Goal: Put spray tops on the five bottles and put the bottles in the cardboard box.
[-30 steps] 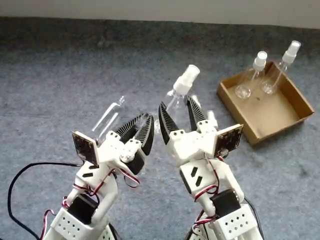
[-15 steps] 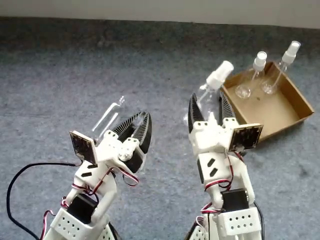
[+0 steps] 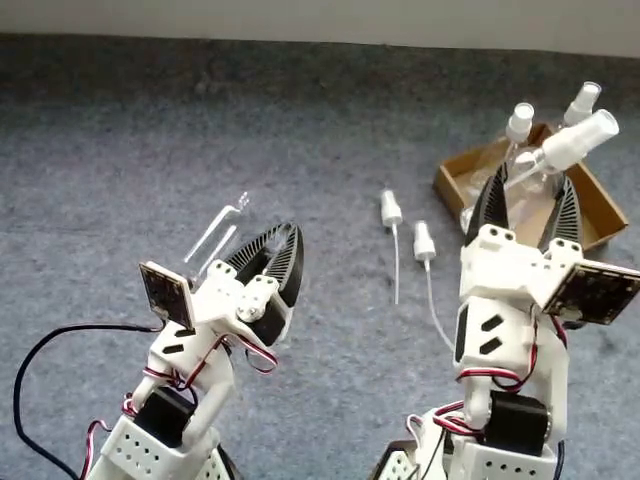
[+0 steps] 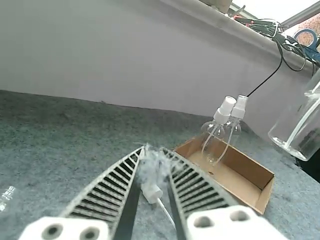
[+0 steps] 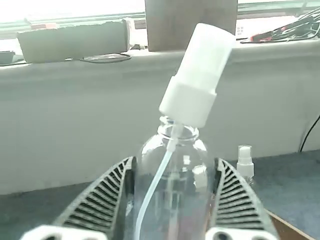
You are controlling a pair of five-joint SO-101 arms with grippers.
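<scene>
One cardboard box [image 3: 452, 183] sits far right, two capped bottles [image 4: 215, 130] upright inside. Fingers of the right gripper [image 3: 530, 195] clamp a third capped bottle [image 5: 172, 175] over its near edge; those of the left gripper [image 3: 290, 233] are closed, empty. Two spray tops [image 3: 391, 210] lie left of the box.

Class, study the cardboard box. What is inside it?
Two clear bottles stand upright inside the cardboard box, each with a white spray top. From above, the right gripper and the bottle it holds cover part of the box floor, which cannot be seen.
</scene>
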